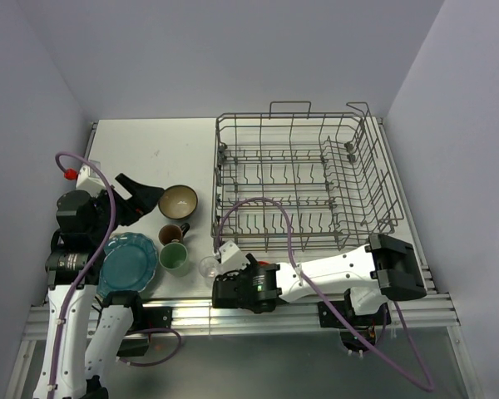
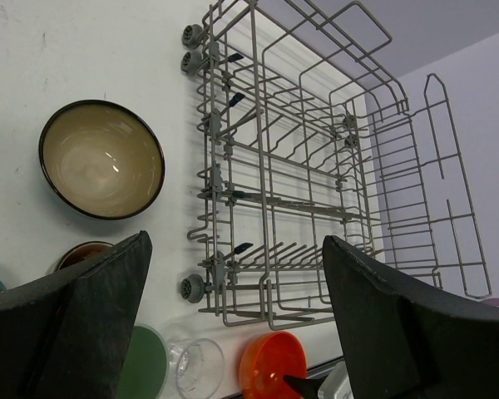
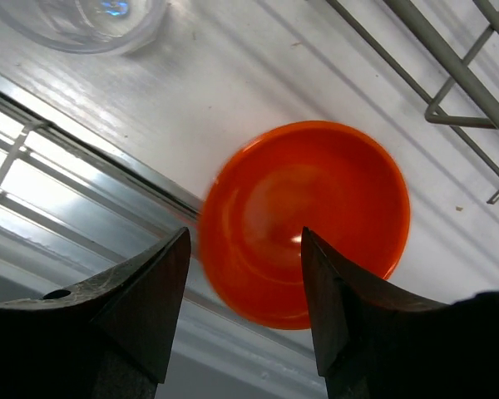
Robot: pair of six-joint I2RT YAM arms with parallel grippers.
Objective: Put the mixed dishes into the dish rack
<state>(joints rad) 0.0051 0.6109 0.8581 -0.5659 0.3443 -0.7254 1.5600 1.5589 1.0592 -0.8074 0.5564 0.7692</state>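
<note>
Right hand (image 3: 243, 249) is at the near edge of the table (image 1: 150, 150), half-open, with its fingers either side of the orange bowl (image 3: 333, 191) rim, not pinching it yet. Small clear glass (image 3: 83, 17) is just beside it. Left hand (image 2: 233, 324) hangs wide open and released over the left side. Dish rack (image 1: 303, 179) stands further back.

Left arm (image 1: 60, 328) and right arm (image 1: 337, 268) are white shells with black motor blocks at the joints. 1 purple cable (image 1: 262, 200) loops off each, red cap (image 1: 66, 174) on the left one. Fingers (image 2: 100, 324) are chunky matte black wedges.
</note>
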